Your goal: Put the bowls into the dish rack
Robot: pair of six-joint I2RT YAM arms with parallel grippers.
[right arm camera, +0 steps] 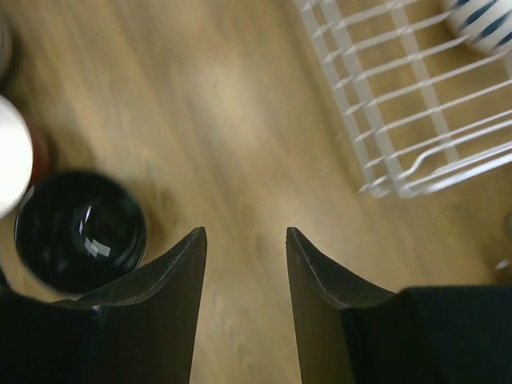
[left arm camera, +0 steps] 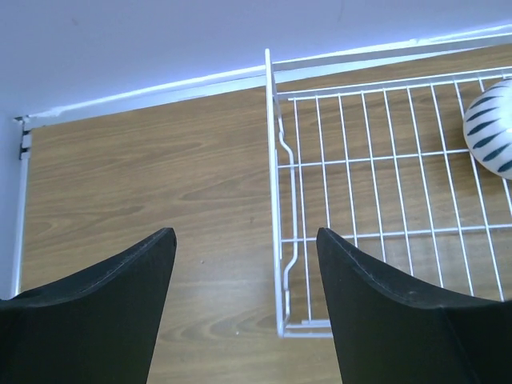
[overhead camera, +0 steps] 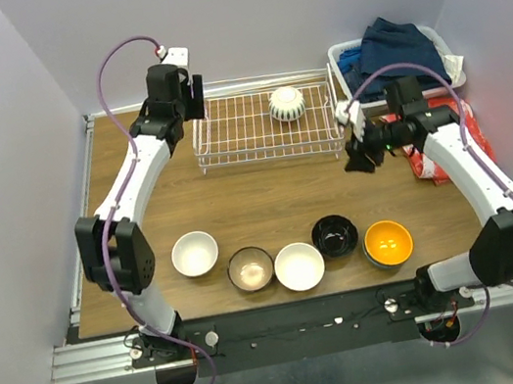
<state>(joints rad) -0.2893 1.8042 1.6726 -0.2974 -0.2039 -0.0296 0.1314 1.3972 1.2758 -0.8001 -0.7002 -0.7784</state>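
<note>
Top external: dish rack (overhead camera: pixel 265 129) stands at the far middle of the wooden surface (overhead camera: pixel 268 200). One bowl is loaded, the striped bowl (overhead camera: pixel 287 103), white with dark stripes. It appears mouth-down, in the far right part of the rack.

Five bowls stand in a row well nearer than the rack, along the near edge of the surface. From below the rack's left end toward its right:
- white bowl (overhead camera: pixel 194 254)
- brown bowl (overhead camera: pixel 250 269)
- cream bowl (overhead camera: pixel 299 266), touching or just beside the brown one
- black bowl (overhead camera: pixel 335 235)
- orange bowl (overhead camera: pixel 388 243), past the rack's right end

Left fingers (overhead camera: pixel 189 99) hang just off the rack's far left corner. Left wrist view: fingers (left arm camera: pixel 244 238) spread wide with only bare wood and the rack's left side wall under the gap. The striped bowl (left arm camera: pixel 490 128) shows at the right margin, inside the grid.

Right fingers (overhead camera: pixel 361 155) hang just off the rack's near right corner. Right wrist view (blurred): fingers (right arm camera: pixel 244 232) are parted with a clear gap and bare surface beneath. The black bowl (right arm camera: pixel 80 230) lies off their left side, and the rack corner (right arm camera: pixel 400 172) is up and to the right.

Surroundings: white basket (overhead camera: pixel 341 63) of blue clothes (overhead camera: pixel 395 46) stands just beside the rack's far right corner. A red packet (overhead camera: pixel 428 165) lies right of the rack, partly under the right arm (overhead camera: pixel 470 164).
</note>
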